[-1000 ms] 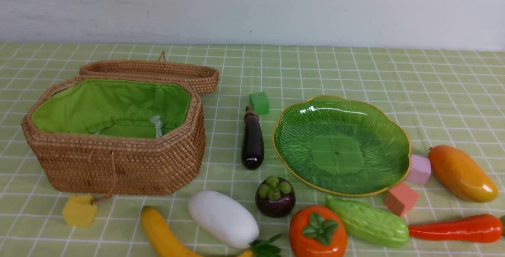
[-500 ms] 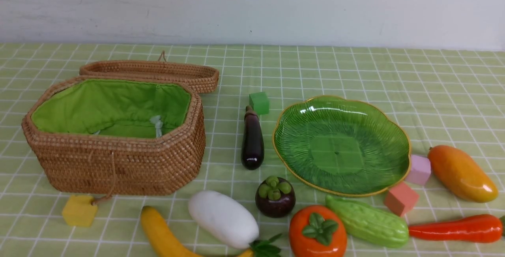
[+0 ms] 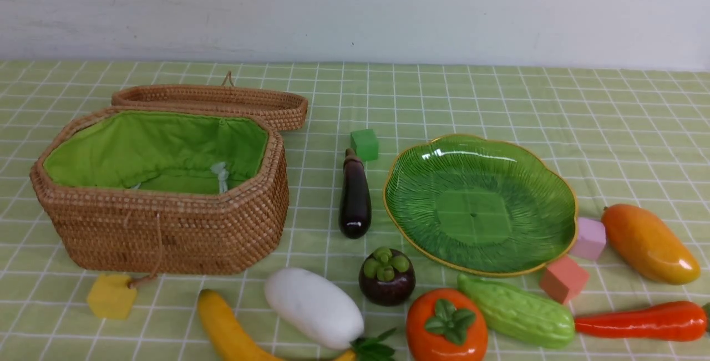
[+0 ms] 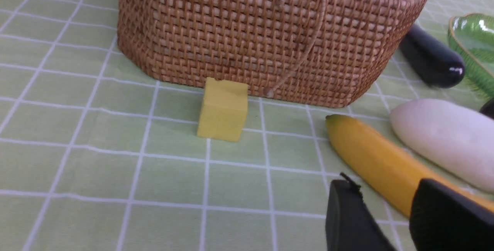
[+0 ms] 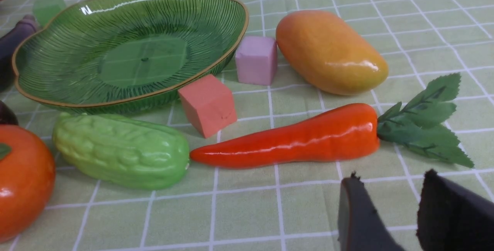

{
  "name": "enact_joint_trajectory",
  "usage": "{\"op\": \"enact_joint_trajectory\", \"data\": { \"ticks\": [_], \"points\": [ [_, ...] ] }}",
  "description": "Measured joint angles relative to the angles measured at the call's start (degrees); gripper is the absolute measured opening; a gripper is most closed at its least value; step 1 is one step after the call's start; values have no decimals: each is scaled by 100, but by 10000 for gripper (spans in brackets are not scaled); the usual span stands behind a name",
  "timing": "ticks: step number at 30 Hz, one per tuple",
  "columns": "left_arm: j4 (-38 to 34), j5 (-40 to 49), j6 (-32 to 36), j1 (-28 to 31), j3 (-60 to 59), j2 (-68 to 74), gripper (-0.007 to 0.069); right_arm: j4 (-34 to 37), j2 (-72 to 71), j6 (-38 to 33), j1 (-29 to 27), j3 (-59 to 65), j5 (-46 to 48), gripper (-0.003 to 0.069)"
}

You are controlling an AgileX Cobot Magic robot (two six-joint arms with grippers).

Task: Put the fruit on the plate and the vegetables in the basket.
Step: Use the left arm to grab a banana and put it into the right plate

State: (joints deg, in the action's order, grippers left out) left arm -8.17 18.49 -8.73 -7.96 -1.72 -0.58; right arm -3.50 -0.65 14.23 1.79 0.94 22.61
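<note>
On tabletop (image 3: 499,100), front row: banana (image 3: 227,328), radish (image 3: 313,306), mangosteen (image 3: 386,278), persimmon (image 3: 446,325), gourd (image 3: 516,311), carrot (image 3: 638,321).
Between basket (image 3: 166,239) and plate (image 3: 480,206): eggplant (image 3: 355,200).
Right of plate: mango (image 3: 648,243).
Left gripper (image 4: 386,189): jaws narrowly parted, empty.
Right gripper (image 5: 391,181): jaws narrowly parted, empty.

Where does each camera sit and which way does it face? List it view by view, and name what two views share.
Front: robot's side, between its arms, facing forward over the basket and plate; no robot part shows.
Left wrist: on the left arm, low, facing the basket wall and banana; left gripper shows.
Right wrist: on the right arm, low, facing the plate and carrot; right gripper shows.
Shared: front and left wrist both show the banana.
</note>
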Motion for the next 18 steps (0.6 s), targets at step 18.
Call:
{"op": "enact_joint_trajectory", "data": {
  "ticks": [18],
  "points": [
    [-3717,-1651,91,0,178,0,212,-515,0,0,0,27,-210,239]
  ]
}}
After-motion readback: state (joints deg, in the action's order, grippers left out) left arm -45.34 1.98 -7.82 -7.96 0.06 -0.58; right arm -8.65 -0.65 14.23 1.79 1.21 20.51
